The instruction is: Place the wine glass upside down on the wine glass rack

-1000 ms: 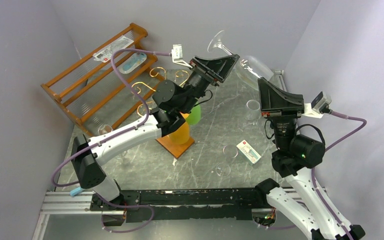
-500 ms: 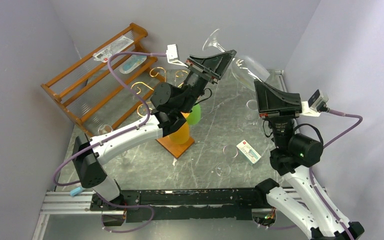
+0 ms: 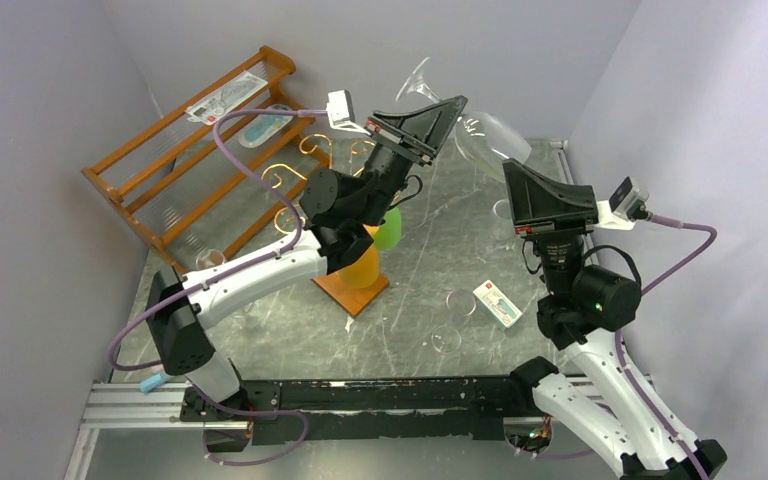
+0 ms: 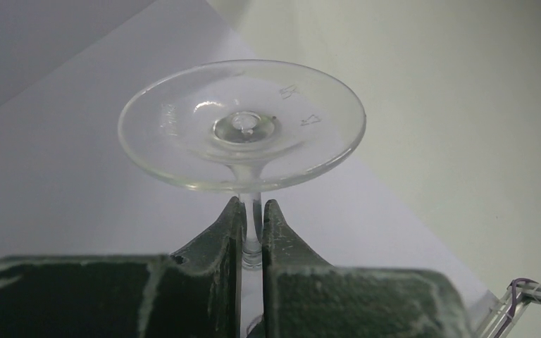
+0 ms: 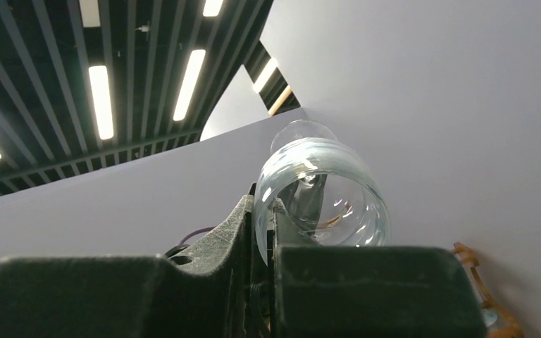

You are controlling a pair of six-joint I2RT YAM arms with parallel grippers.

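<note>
A clear wine glass (image 3: 485, 140) hangs tilted high over the back of the table, foot up and to the left. My left gripper (image 3: 449, 104) is shut on its thin stem just below the round foot (image 4: 241, 127); in the left wrist view the stem (image 4: 251, 229) sits pinched in the left gripper (image 4: 252, 211). My right gripper (image 3: 509, 166) is shut on the bowl's rim; the right wrist view shows the bowl (image 5: 331, 193) with one finger inside and one outside, at the right gripper (image 5: 264, 204). The wine glass rack (image 3: 295, 176), gold scroll arms on an orange-brown base (image 3: 344, 291), stands below the left arm.
An orange (image 3: 360, 266) and a green (image 3: 391, 230) rounded object sit at the rack. A stepped wooden slatted shelf (image 3: 200, 140) holding packets fills the back left. A small box (image 3: 497, 302) and several clear glasses (image 3: 459, 301) lie on the marble table (image 3: 290, 330).
The left gripper's jaws have closed onto the stem. Both arms and the glass have drifted a little to the left.
</note>
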